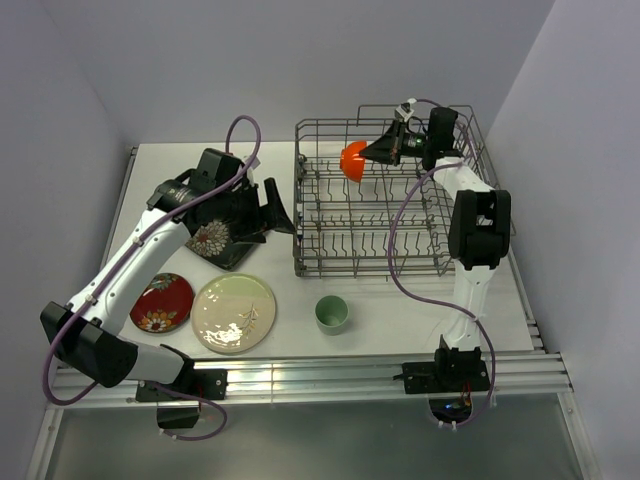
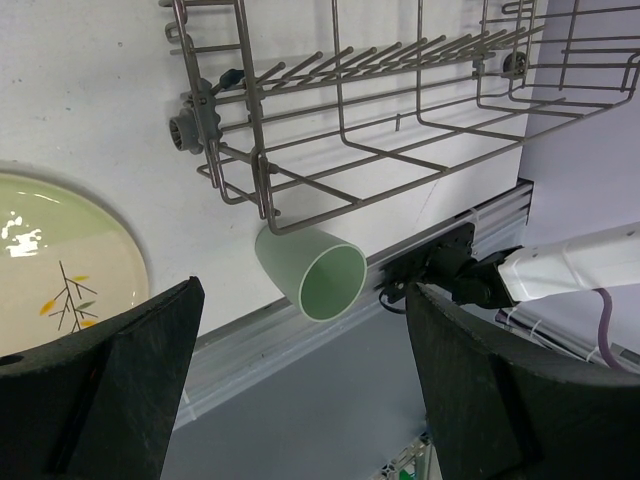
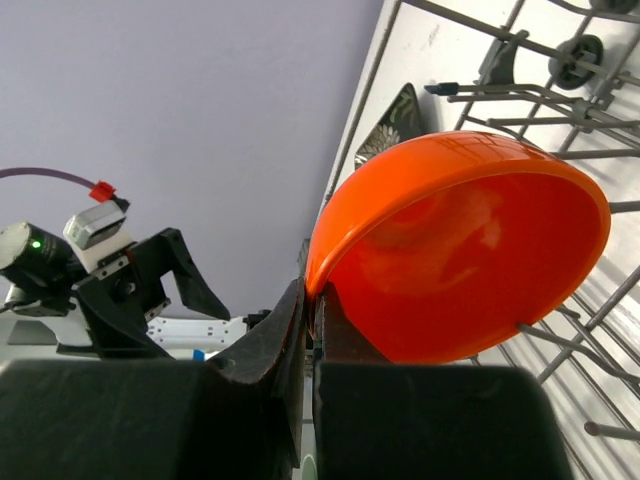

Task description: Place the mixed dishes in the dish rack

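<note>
My right gripper [image 1: 374, 152] is shut on the rim of the small orange bowl [image 1: 353, 161], which hangs tilted over the back left of the grey wire dish rack [image 1: 300, 268]. In the right wrist view the bowl [image 3: 470, 250] is pinched between the fingers of that gripper [image 3: 316, 300]. My left gripper [image 1: 279, 211] stands open and holds nothing, between the black square floral plate [image 1: 220, 241] and the rack. On the table lie the red flowered plate [image 1: 162, 302], the cream plate [image 1: 233, 313] and the pale green cup [image 1: 331, 313]. The left wrist view shows the cup [image 2: 312, 272] beyond the open gripper [image 2: 303, 318].
The rack's near wall of wires [image 2: 340, 110] rises just past the cup. An aluminium rail [image 1: 330, 372] runs along the table's front edge, with both arm bases on it. Purple cables loop from each arm. Walls close in at the back and on both sides.
</note>
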### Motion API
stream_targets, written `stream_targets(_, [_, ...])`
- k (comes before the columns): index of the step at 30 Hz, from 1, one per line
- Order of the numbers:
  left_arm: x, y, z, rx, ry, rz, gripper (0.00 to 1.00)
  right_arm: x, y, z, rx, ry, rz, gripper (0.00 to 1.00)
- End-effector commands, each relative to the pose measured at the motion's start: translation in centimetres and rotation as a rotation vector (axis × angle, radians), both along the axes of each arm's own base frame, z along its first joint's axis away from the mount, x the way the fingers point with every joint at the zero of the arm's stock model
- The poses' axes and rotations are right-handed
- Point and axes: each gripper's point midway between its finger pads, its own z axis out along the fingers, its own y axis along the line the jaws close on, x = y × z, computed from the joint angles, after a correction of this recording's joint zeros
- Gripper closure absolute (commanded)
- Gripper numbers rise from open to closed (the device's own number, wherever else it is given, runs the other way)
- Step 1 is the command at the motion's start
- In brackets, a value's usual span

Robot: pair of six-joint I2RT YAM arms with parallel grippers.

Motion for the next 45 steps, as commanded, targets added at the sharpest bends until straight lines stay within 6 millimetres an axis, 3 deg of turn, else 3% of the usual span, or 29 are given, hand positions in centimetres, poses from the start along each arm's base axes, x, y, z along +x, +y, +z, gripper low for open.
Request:
stream_targets(1, [-0.3, -0.6, 0.8, -0.033, -0.032, -0.018, 0.12, -1.0, -0.1, 5.4, 0.049, -0.138, 0.031, 1.00])
stream_targets(22, [-0.6, -1.2, 0.7, -0.041, -0.025, -0.026, 0.12, -1.7, 0.6, 6.1, 0.119, -0.120, 0.107, 1.00])
stream_targets(29, [-0.6, -1.4, 0.5, -0.041, -0.023, -0.032, 0.12, -1.1, 0.6, 4.6, 0.116, -0.088, 0.105, 1.00])
stream_targets(37, [-0.7, -1.2, 0.4, -0.032, -0.027, -0.029, 0.12, 1.2, 0.6, 3.3, 0.117, -0.063, 0.079, 1.00])
stream_targets(45, [-0.7, -0.9, 0.3, -0.012, -0.027, -0.030, 0.12, 2.6, 0.5, 0.3, 0.060, -0.013, 0.040, 1.00])
